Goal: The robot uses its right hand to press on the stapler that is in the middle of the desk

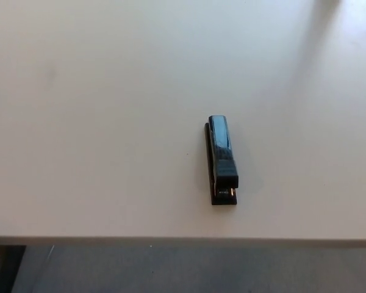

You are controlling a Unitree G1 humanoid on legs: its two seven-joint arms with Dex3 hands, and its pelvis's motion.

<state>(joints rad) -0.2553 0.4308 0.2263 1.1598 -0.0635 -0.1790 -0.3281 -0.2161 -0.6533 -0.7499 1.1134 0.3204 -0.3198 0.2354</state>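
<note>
Just right of the frame's centre, a black stapler [222, 160] lies on the pale desk [97, 122] — lengthwise, near the front edge; neither hand shows.

Even, bright light w/ warm pinkish cast over the desk [110, 122]. Brightest patch at far right corner; soft diagonal shadow band next to it. Stapler [222, 160] shows pale glare streak along its glossy top, thin shadow on its left side. Pic slightly soft, low-res. Floor [189, 268] below desk edge dim, blurry.
</note>
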